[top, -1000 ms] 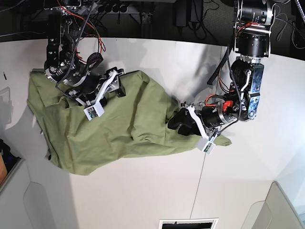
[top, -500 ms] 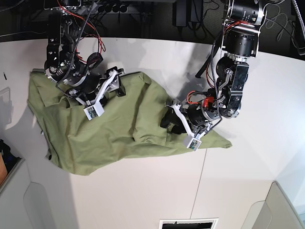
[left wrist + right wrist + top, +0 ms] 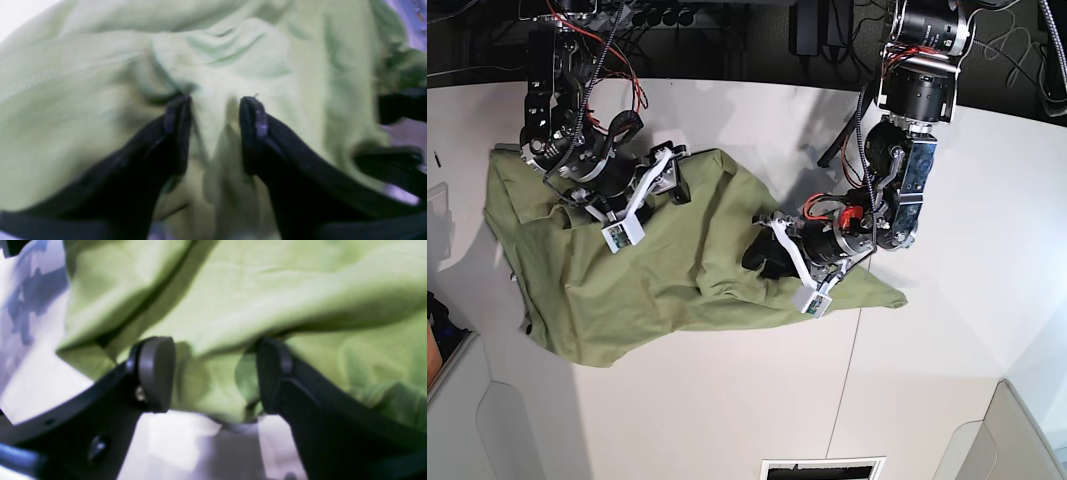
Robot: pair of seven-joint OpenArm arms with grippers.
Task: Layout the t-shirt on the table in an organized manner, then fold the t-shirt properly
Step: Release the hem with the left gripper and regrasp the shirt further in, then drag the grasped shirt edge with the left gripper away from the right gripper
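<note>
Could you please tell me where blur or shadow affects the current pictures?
Left wrist view: the shirt and dark fingers look soft, with smeared edges; right wrist view: similar softness at the fingers, plus a grey shadow on the table; base view: noticeably crisper, with a soft shadow down the table's lower left.

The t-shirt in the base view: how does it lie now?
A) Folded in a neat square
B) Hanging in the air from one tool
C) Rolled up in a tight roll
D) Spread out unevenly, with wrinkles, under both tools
D: the t-shirt lies spread on the table with an uneven outline and visible wrinkles, and the left tool and right tool are both over it.
</note>
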